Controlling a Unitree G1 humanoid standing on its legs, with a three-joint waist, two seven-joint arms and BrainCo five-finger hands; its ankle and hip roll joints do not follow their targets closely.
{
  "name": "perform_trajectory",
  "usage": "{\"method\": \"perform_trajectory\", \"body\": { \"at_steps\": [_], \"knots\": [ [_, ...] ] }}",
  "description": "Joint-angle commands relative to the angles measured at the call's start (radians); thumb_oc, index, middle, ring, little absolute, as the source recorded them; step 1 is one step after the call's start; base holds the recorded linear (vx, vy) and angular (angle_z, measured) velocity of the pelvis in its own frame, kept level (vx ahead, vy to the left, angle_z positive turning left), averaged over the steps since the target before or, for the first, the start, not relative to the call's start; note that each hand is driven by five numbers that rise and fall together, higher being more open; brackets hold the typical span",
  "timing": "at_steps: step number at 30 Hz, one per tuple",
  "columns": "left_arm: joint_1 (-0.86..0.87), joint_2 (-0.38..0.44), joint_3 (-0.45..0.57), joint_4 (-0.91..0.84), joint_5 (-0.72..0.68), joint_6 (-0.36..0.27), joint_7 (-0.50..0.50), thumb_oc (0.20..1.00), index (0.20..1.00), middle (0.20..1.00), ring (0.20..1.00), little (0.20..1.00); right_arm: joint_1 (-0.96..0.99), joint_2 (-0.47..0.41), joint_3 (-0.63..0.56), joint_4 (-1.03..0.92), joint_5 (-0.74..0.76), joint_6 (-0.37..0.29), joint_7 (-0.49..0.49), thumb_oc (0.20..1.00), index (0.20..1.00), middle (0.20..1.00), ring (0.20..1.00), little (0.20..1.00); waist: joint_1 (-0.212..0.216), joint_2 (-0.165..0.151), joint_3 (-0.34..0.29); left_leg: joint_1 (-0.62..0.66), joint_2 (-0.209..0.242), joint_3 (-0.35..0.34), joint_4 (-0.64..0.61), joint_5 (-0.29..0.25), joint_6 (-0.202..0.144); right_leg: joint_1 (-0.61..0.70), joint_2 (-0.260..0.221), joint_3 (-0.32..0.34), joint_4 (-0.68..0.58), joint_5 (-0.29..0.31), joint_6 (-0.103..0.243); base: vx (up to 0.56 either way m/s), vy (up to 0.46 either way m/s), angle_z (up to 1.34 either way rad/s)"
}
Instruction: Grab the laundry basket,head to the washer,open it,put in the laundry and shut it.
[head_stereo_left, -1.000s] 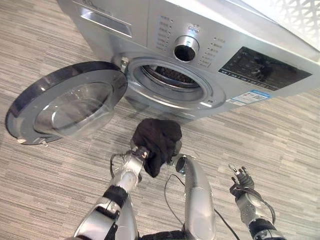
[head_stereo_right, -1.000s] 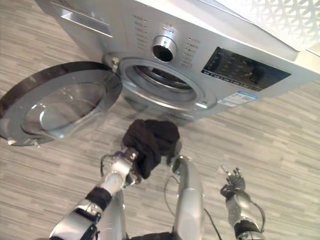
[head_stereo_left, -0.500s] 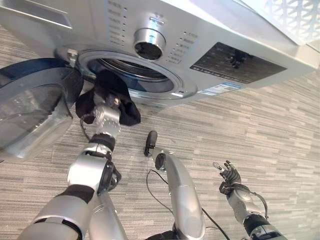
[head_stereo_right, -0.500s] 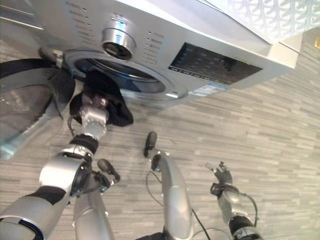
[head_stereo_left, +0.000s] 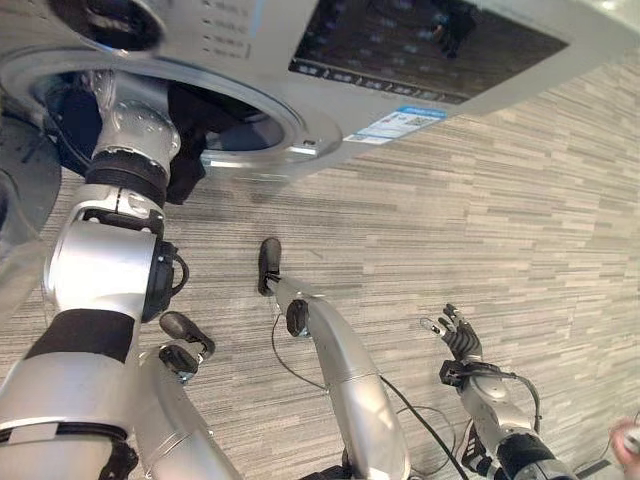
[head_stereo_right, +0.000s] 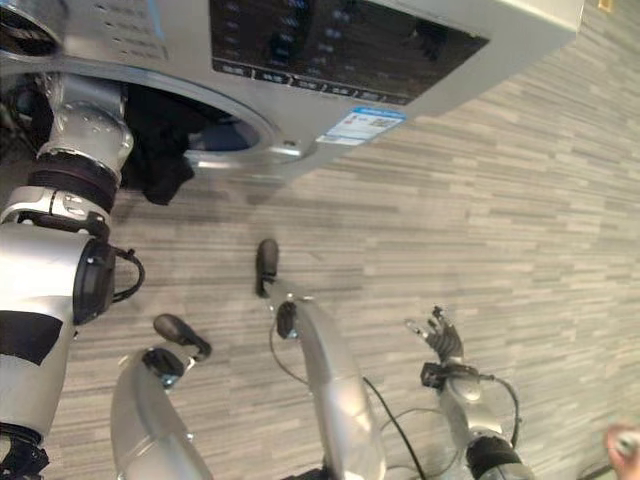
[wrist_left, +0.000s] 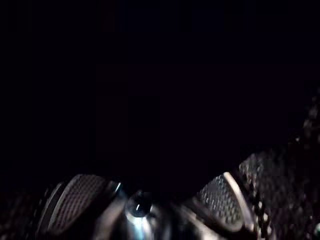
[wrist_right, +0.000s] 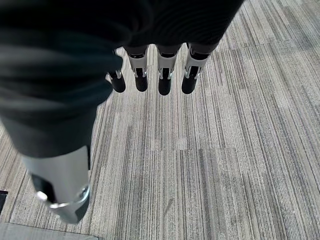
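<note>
Left hand: reached into the drum opening of the washer (head_stereo_left: 300, 40), past the wrist, fingers hidden among dark cloth; grip state not discernible. Left wrist view dark, with only dim textured shapes close to the lens.

Right hand (head_stereo_left: 458, 338): low on the robot's right side, well apart from the washer, above the floor (head_stereo_left: 520, 200); fingers (wrist_right: 162, 75) straight and relaxed, spread slightly, holding nothing.

Laundry (head_stereo_left: 185, 165): black cloth, bunched at the lower rim of the drum opening, partly inside, one fold hanging over the rim just beside the left wrist.

Washer: silver front-loader, seen from above at a steep angle; dark control panel (head_stereo_right: 330, 45) on the front face, small blue-and-white label (head_stereo_left: 405, 122) below it, chrome ring (head_stereo_left: 290, 150) around the opening.

Door (head_stereo_left: 20, 190): swung open on the robot's left, dark rim visible at the edge of the left eye view.

Floor: grey striped planks.

Person: a small part visible at the lower right corner (head_stereo_left: 625, 440) of the eye views; too little shown to identify.
</note>
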Motion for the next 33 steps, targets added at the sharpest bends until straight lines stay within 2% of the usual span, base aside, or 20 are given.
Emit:
{"method": "perform_trajectory", "body": {
  "at_steps": [1, 2, 3, 6, 11, 15, 17, 19, 21, 22, 23, 24, 27, 28, 29, 30, 33],
  "knots": [
    [0.04, 0.001, 0.004, 0.013, 0.125, 0.023, -0.038, 0.2, 0.2, 0.2, 0.2, 0.2, 0.053, -0.047, 0.008, -0.003, -0.028, -0.025, -0.017, 1.0, 1.0, 1.0, 1.0, 1.0, -0.037, 0.031, -0.059, 0.006, 0.01, -0.093, 0.104, -0.051, -0.027, 0.06, -0.014, -0.034, -0.039, -0.004, 0.162, 0.0, 0.0, 0.0],
    [0.059, 0.016, -0.013, 0.088, 0.205, 0.089, -0.057, 0.2, 0.2, 0.2, 0.2, 0.2, 0.048, -0.045, 0.024, 0.002, -0.041, -0.023, -0.018, 1.0, 1.0, 1.0, 1.0, 1.0, -0.037, 0.033, -0.054, 0.003, 0.014, -0.093, 0.106, -0.054, -0.027, 0.055, -0.013, -0.033, -0.032, -0.009, 0.162, 0.0, 0.0, 0.0],
    [0.056, 0.019, -0.013, 0.093, 0.208, 0.091, -0.061, 0.2, 0.2, 0.2, 0.2, 0.2, 0.046, -0.044, 0.026, 0.003, -0.041, -0.024, -0.018, 1.0, 1.0, 1.0, 1.0, 1.0, -0.04, 0.031, -0.055, 0.0, 0.013, -0.092, 0.106, -0.052, -0.026, 0.053, -0.013, -0.033, -0.033, -0.006, 0.16, 0.0, 0.0, 0.0],
    [0.093, 0.045, -0.037, 0.173, 0.28, 0.167, -0.128, 0.2, 0.2, 0.2, 0.2, 0.2, 0.056, -0.055, 0.039, -0.036, -0.047, -0.019, -0.001, 1.0, 1.0, 1.0, 1.0, 1.0, -0.056, 0.025, -0.058, -0.007, 0.016, -0.087, 0.098, -0.05, -0.025, 0.038, -0.006, -0.029, -0.033, -0.003, 0.156, 0.01, 0.003, -0.06],
    [0.082, 0.046, -0.041, 0.197, 0.32, 0.185, -0.147, 0.2, 0.2, 0.2, 0.2, 0.2, 0.068, -0.079, 0.04, -0.067, -0.043, -0.02, 0.019, 1.0, 1.0, 1.0, 1.0, 1.0, -0.07, 0.026, -0.068, -0.01, 0.025, -0.075, 0.087, -0.044, -0.032, 0.023, 0.007, -0.021, -0.041, -0.003, 0.151, 0.03, -0.015, -0.07],
    [-0.054, 0.094, -0.077, 0.142, 0.264, 0.134, -0.113, 0.2, 0.2, 0.2, 0.2, 0.2, 0.084, -0.094, 0.016, -0.112, -0.037, -0.038, 0.024, 1.0, 1.0, 1.0, 1.0, 1.0, -0.077, 0.036, -0.065, -0.014, 0.034, -0.065, 0.079, -0.029, -0.044, 0.01, 0.019, -0.006, -0.065, 0.006, 0.149, 0.02, -0.027, -0.1],
    [-0.164, 0.101, -0.089, 0.059, 0.18, 0.058, -0.062, 0.2, 0.2, 0.2, 0.2, 0.2, 0.1, -0.101, -0.011, -0.115, -0.04, -0.045, 0.01, 1.0, 1.0, 1.0, 1.0, 1.0, -0.076, 0.047, -0.063, -0.02, 0.031, -0.064, 0.071, -0.016, -0.05, 0.003, 0.02, -0.003, -0.081, 0.013, 0.149, 0.03, -0.037, -0.16],
    [-0.205, 0.112, -0.1, 0.014, 0.164, 0.016, -0.035, 0.2, 0.2, 0.2, 0.2, 0.2, 0.105, -0.102, -0.025, -0.113, -0.051, -0.05, -0.004, 1.0, 1.0, 1.0, 1.0, 1.0, -0.074, 0.051, -0.058, -0.022, 0.032, -0.063, 0.066, -0.01, -0.053, 0.002, 0.023, -0.002, -0.096, 0.016, 0.147, 0.01, -0.029, -0.08],
    [-0.257, 0.103, -0.113, -0.084, 0.129, -0.068, 0.009, 0.2, 0.2, 0.2, 0.2, 0.2, 0.107, -0.109, -0.037, -0.1, -0.06, -0.052, -0.026, 1.0, 1.0, 1.0, 1.0, 1.0, -0.069, 0.057, -0.055, -0.036, 0.029, -0.067, 0.073, -0.003, -0.05, -0.001, 0.027, -0.003, -0.102, 0.018, 0.147, 0.01, -0.042, 0.01],
    [-0.255, 0.1, -0.114, -0.091, 0.132, -0.071, 0.017, 0.511, 0.511, 0.511, 0.511, 0.511, 0.106, -0.108, -0.038, -0.1, -0.061, -0.052, -0.027, 1.0, 1.0, 1.0, 1.0, 1.0, -0.067, 0.058, -0.054, -0.039, 0.03, -0.069, 0.074, -0.003, -0.05, -0.002, 0.028, -0.004, -0.102, 0.019, 0.146, 0.01, -0.033, 0.01],
    [-0.248, 0.101, -0.118, -0.106, 0.133, -0.077, 0.016, 1.0, 1.0, 1.0, 1.0, 1.0, 0.109, -0.11, -0.042, -0.1, -0.062, -0.052, -0.031, 1.0, 1.0, 1.0, 1.0, 1.0, -0.066, 0.06, -0.052, -0.042, 0.03, -0.072, 0.076, -0.004, -0.048, -0.004, 0.028, -0.004, -0.102, 0.019, 0.146, 0.0, 0.0, 0.0],
    [-0.233, 0.107, -0.13, -0.125, 0.159, -0.077, 0.026, 1.0, 1.0, 1.0, 1.0, 1.0, 0.12, -0.115, -0.047, -0.102, -0.062, -0.051, -0.038, 1.0, 1.0, 1.0, 1.0, 1.0, -0.058, 0.067, -0.049, -0.047, 0.027, -0.075, 0.077, -0.003, -0.044, -0.009, 0.026, -0.004, -0.097, 0.017, 0.144, 0.01, -0.035, 0.01],
    [-0.2, 0.111, -0.163, -0.053, 0.234, -0.019, 0.033, 1.0, 1.0, 1.0, 1.0, 1.0, 0.129, -0.123, -0.049, -0.1, -0.063, -0.051, -0.041, 1.0, 1.0, 1.0, 1.0, 1.0, -0.042, 0.084, -0.042, -0.065, 0.018, -0.087, 0.084, 0.005, -0.039, -0.02, 0.014, -0.012, -0.083, 0.013, 0.14, 0.0, -0.021, 0.06],
    [-0.188, 0.123, -0.19, 0.031, 0.292, 0.054, 0.005, 1.0, 1.0, 1.0, 1.0, 1.0, 0.12, -0.131, -0.043, -0.088, -0.059, -0.05, -0.038, 1.0, 1.0, 1.0, 1.0, 1.0, -0.038, 0.089, -0.042, -0.067, 0.015, -0.087, 0.083, 0.005, -0.037, -0.022, 0.009, -0.014, -0.08, 0.011, 0.138, -0.04, 0.04, 0.11],
    [-0.134, 0.173, -0.287, 0.153, 0.513, 0.185, -0.09, 1.0, 1.0, 1.0, 1.0, 1.0, 0.111, -0.141, -0.039, -0.078, -0.049, -0.046, -0.018, 1.0, 1.0, 1.0, 1.0, 1.0, -0.029, 0.097, -0.036, -0.075, 0.005, -0.084, 0.079, 0.006, -0.031, -0.022, -0.004, -0.017, -0.08, 0.016, 0.139, -0.05, 0.04, 0.09],
    [-0.134, 0.174, -0.287, 0.155, 0.516, 0.185, -0.092, 1.0, 1.0, 1.0, 1.0, 1.0, 0.111, -0.14, -0.038, -0.078, -0.049, -0.046, -0.018, 1.0, 1.0, 1.0, 1.0, 1.0, -0.031, 0.095, -0.037, -0.076, 0.004, -0.083, 0.078, 0.009, -0.029, -0.023, -0.005, -0.017, -0.083, 0.019, 0.138, -0.05, 0.038, 0.17],
    [-0.06, 0.17, -0.32, 0.199, 0.671, 0.228, -0.124, 1.0, 1.0, 1.0, 1.0, 1.0, 0.117, -0.142, -0.023, -0.077, -0.04, -0.047, 0.014, 1.0, 1.0, 1.0, 1.0, 1.0, -0.028, 0.098, -0.031, -0.083, -0.008, -0.085, 0.067, 0.013, -0.023, -0.023, -0.016, -0.021, -0.083, 0.025, 0.14, -0.03, 0.015, 0.16]
  ]
}}
